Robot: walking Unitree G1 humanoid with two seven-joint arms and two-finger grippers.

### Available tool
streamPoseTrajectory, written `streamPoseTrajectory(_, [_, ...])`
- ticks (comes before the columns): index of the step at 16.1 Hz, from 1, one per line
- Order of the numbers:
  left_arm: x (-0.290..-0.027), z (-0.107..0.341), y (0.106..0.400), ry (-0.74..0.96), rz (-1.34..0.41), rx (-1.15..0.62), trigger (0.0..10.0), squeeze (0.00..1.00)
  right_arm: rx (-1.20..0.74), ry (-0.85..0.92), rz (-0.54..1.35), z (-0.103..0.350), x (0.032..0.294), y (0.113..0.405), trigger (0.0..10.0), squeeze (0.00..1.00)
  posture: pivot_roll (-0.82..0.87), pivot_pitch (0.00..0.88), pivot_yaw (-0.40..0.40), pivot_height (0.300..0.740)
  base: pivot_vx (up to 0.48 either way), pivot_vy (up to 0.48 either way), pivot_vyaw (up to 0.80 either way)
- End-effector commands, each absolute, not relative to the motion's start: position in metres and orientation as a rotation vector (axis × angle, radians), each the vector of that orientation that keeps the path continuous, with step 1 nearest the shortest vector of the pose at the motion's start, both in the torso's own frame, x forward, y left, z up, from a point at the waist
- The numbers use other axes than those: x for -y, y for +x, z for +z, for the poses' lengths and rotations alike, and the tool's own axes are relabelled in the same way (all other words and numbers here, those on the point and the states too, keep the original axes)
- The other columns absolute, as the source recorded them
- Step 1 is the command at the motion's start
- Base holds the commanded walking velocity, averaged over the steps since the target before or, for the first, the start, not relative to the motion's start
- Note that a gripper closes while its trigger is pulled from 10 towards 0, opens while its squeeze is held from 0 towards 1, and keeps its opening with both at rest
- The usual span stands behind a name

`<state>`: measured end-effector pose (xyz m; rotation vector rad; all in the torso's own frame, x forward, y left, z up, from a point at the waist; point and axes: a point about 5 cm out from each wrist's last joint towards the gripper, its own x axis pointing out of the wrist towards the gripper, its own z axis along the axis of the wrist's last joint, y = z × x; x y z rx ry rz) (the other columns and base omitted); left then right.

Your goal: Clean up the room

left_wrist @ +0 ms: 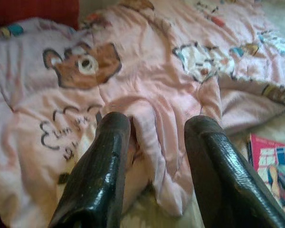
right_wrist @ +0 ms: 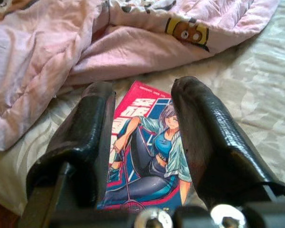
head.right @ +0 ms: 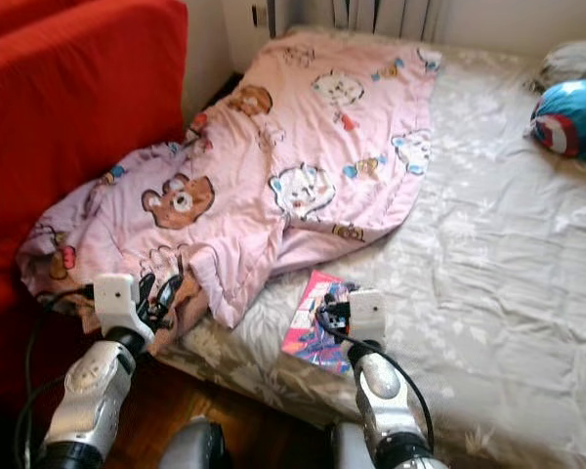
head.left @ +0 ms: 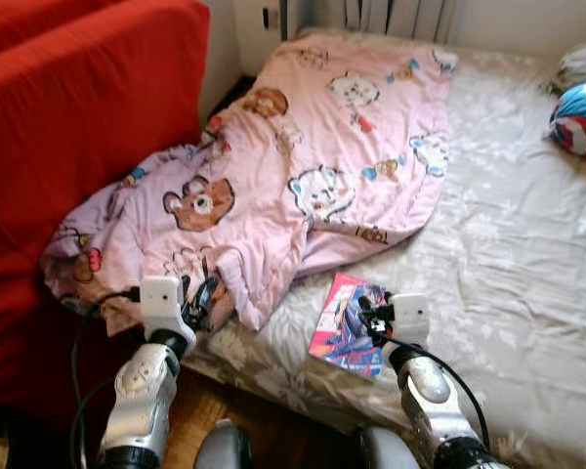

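A pink cartoon-print blanket (head.left: 313, 147) lies rumpled across the left half of the bed (head.left: 508, 254), its near corner hanging over the front edge. My left gripper (head.left: 203, 298) is at that corner and stands open; in the left wrist view a fold of the blanket (left_wrist: 152, 142) lies between its fingers (left_wrist: 102, 161). A pink and blue comic book (head.left: 344, 327) lies flat on the sheet near the bed's front edge. My right gripper (head.left: 371, 311) hovers open just over the book (right_wrist: 147, 156), one finger on each side of the cover.
A red sofa (head.left: 78, 127) stands close against the bed's left side. A round blue, red and white cushion (head.left: 578, 119) and a grey pillow (head.left: 581, 63) lie at the far right. Wooden floor (head.left: 264, 420) shows below the bed's front edge.
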<state>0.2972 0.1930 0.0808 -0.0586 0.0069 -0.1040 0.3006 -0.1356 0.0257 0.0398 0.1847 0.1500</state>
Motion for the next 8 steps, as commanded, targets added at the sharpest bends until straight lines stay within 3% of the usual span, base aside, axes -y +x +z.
streamPoseTrajectory(1, [-0.1954, 0.0775, 0.2897, -0.059, -0.098, -0.009, 10.0, 0.0, -0.229, 0.036, 0.132, 0.0149, 0.138, 0.2924, 10.0, 0.0, 0.03, 0.263, 0.018, 0.63, 0.0, 0.0, 0.0])
streamPoseTrajectory(8, [-0.1983, 0.0794, 0.2824, -0.051, -0.092, -0.013, 10.0, 0.0, -0.258, 0.067, 0.124, 0.017, 0.132, 0.3, 10.0, 0.0, 0.06, 0.315, 0.024, 0.63, 0.0, 0.0, 0.0])
